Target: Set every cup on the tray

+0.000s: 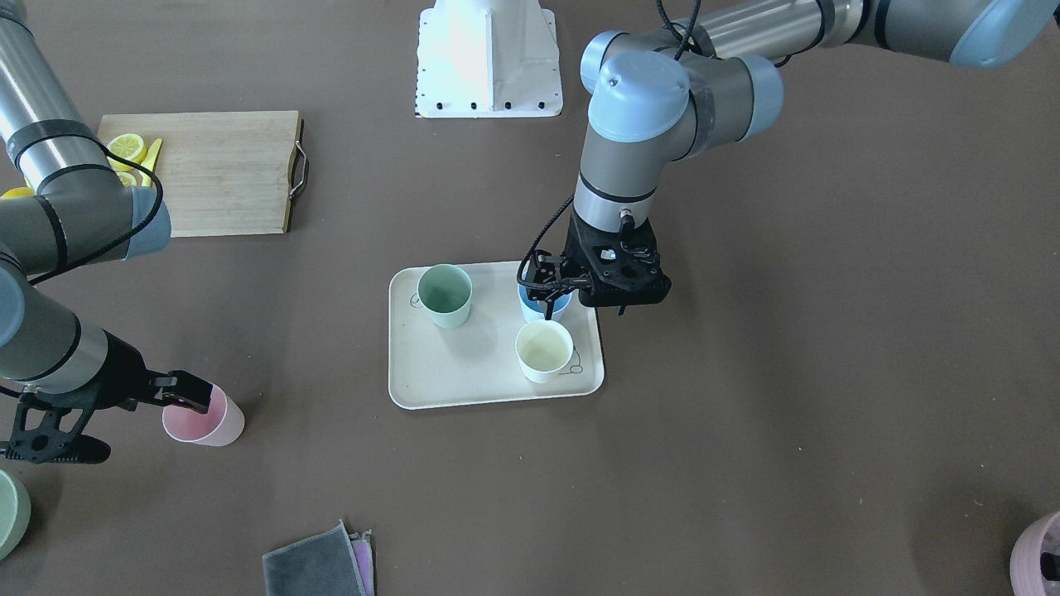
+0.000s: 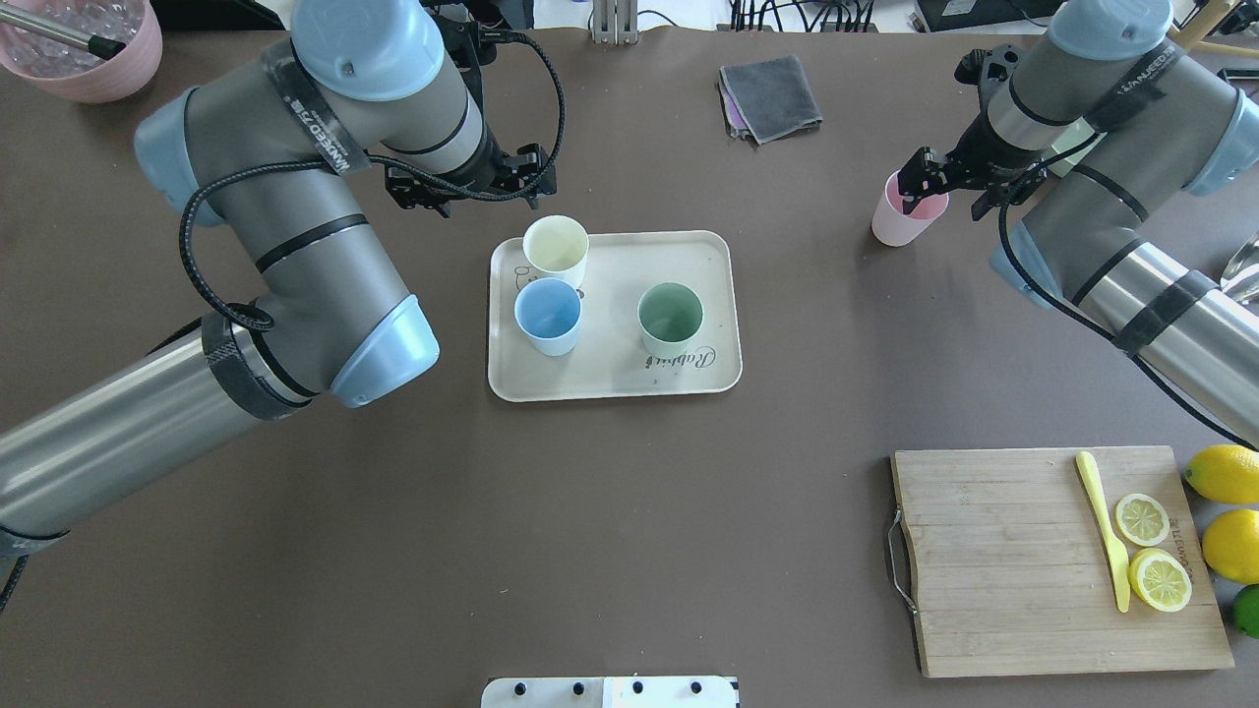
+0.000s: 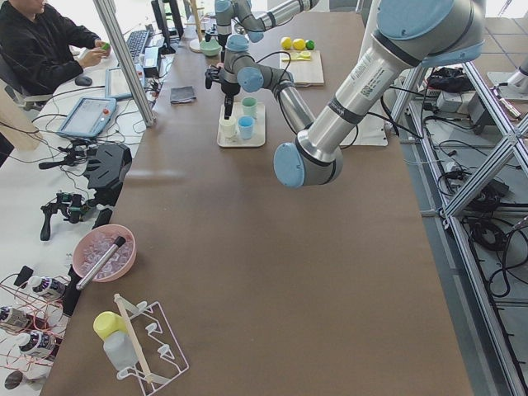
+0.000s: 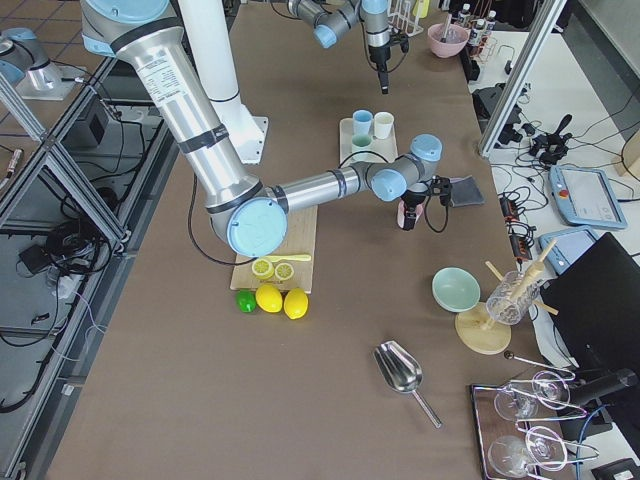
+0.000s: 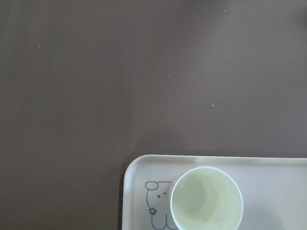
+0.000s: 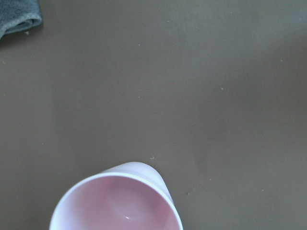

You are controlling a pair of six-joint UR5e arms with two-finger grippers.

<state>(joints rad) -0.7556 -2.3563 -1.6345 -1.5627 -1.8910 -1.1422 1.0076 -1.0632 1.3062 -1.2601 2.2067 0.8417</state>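
L gripper [image 1: 546, 300] hung over the far L corner of the tray [image 2: 610, 379], fingers pointing down and gripping nothing. Its jaws were spread wide, though the wrist cam caught no fingers. Cream cup [image 2: 556, 251] stood upright just below this claw, clear of it, on the tray corner w/ the rabbit drawing. Blue cup [image 2: 548, 315] was next in line from the claw, robot-side of the cream one and just beside it. Green cup [image 2: 671, 317] stood further off toward the R claw's side, by the "Rabbit" lettering. All 3 were upright on the tray.

R gripper [image 2: 920, 192] was down at the rim of the pink cup [image 2: 900, 224], w/ one finger apparently inside the mouth. It wasn't actually clamped on the wall yet. The pink cup sat right under this claw on the bare table [image 2: 590, 511], well apart from the tray. In the R wrist cam its open mouth filled the lower edge.

A folded grey cloth [image 2: 770, 96] lay beyond the R claw, toward the L claw's side. The cutting board [image 2: 993, 560] w/ lemon slices [image 2: 1151, 551] was well behind the R claw, near the robot.
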